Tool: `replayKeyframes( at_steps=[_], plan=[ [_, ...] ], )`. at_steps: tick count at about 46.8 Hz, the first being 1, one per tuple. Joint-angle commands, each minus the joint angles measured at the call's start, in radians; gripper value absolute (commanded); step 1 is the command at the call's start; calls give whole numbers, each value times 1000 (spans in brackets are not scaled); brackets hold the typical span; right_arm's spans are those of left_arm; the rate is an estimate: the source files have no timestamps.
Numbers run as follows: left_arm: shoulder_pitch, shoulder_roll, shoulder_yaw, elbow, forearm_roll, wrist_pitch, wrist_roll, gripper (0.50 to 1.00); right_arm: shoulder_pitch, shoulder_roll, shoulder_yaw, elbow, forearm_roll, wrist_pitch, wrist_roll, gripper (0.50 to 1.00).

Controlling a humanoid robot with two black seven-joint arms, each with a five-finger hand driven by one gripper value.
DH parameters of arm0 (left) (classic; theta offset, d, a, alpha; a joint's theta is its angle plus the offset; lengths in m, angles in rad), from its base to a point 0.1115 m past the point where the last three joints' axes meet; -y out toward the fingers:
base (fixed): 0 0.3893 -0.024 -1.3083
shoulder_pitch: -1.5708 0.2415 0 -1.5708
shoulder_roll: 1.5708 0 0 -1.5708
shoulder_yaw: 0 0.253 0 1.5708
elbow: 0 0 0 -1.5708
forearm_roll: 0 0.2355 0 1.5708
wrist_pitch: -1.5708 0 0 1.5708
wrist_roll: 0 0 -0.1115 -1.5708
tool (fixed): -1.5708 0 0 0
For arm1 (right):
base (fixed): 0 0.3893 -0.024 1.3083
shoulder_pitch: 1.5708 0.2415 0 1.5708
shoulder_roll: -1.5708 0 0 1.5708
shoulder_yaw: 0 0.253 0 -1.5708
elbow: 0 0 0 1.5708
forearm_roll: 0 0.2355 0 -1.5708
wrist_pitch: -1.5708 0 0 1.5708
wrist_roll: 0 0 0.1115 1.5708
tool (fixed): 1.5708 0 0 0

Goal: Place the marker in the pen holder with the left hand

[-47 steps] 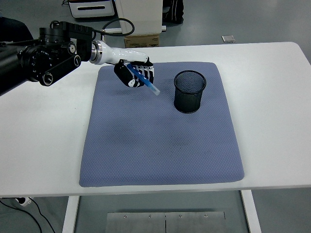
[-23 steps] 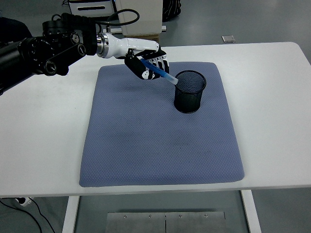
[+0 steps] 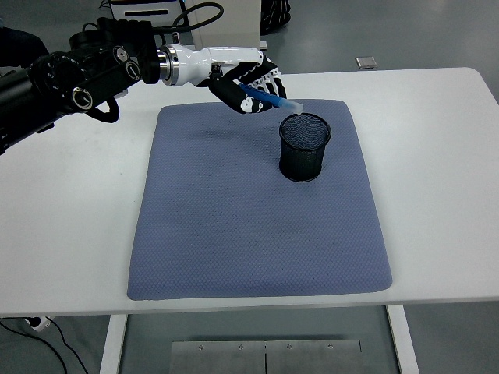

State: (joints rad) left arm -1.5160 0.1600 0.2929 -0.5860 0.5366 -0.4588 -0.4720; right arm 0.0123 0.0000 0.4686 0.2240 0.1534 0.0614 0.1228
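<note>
My left hand [image 3: 253,86] reaches in from the upper left and hovers over the far edge of the blue-grey mat [image 3: 257,234]. Its fingers are shut on a blue marker [image 3: 269,98], which slants down to the right. The marker's pale tip hangs just above and behind the rim of the black mesh pen holder [image 3: 305,147]. The holder stands upright on the mat's far right part. The right arm does not show.
The mat lies on a white table [image 3: 437,179]. A small grey object [image 3: 367,61] lies on the floor beyond the table's far edge. Behind the table are a cardboard box [image 3: 228,62] and white equipment.
My left hand has carried the marker up and to the right, from the mat's far left part to just above the holder's rim. The holder has stayed put.
</note>
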Motion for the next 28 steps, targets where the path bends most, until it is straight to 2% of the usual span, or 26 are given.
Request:
replayKeyframes(
  at_steps=[1, 22, 28],
  plan=[
    [3, -17, 0, 0, -29, 0, 0, 500, 0, 0, -1, 0, 0, -2, 0, 1000],
    [43, -92, -26, 0, -170, 8, -4, 500, 0, 0, -1, 0, 0, 0, 0, 1000],
    [80, -114, -55, 11, -202, 8, -4, 500, 0, 0, -1, 0, 0, 0, 0, 1000]
  ],
)
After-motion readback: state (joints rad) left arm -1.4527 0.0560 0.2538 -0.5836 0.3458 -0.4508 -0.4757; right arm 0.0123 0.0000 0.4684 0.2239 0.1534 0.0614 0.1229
